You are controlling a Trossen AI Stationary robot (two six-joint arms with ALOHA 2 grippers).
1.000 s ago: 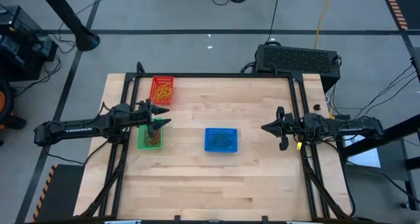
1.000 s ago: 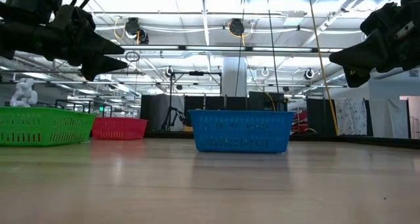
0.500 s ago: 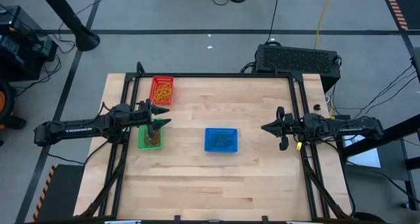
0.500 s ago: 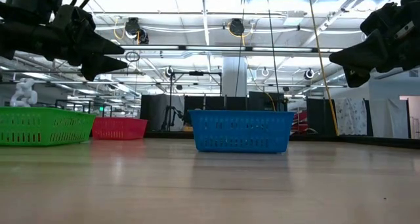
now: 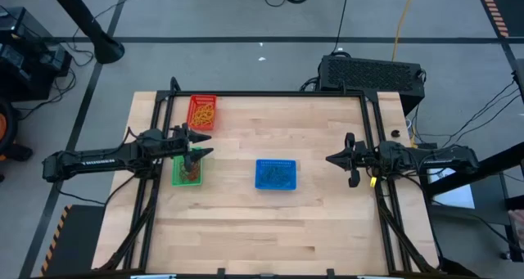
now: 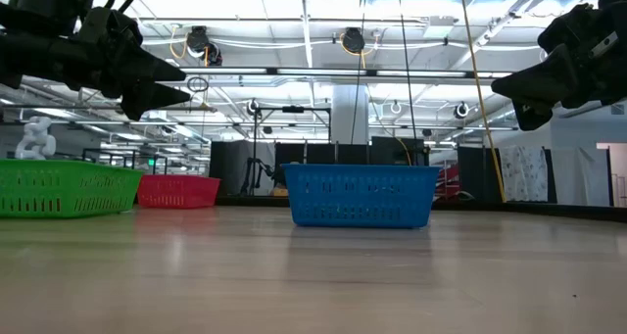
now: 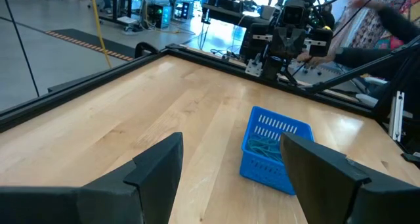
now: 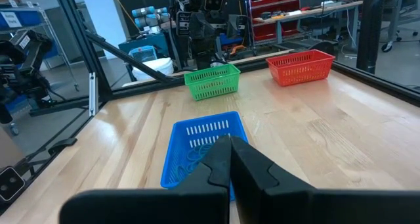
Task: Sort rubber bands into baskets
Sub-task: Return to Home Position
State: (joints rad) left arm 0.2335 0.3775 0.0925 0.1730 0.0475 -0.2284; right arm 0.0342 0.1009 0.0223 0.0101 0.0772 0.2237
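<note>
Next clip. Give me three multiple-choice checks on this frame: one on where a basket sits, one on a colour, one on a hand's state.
1. Which basket sits nearest the wooden table's middle? A red; B green; C blue.
2. The thin rubber bands in the red perforated plastic basket look: A yellow; B blue; C white.
3. The right hand's fingers are: A wide apart; B shut together; C gripping a band.
Key: C, the blue perforated plastic basket lies centrally. A, yellow loops fill it. B, the right wrist view shows them pressed together, nothing between.
</note>
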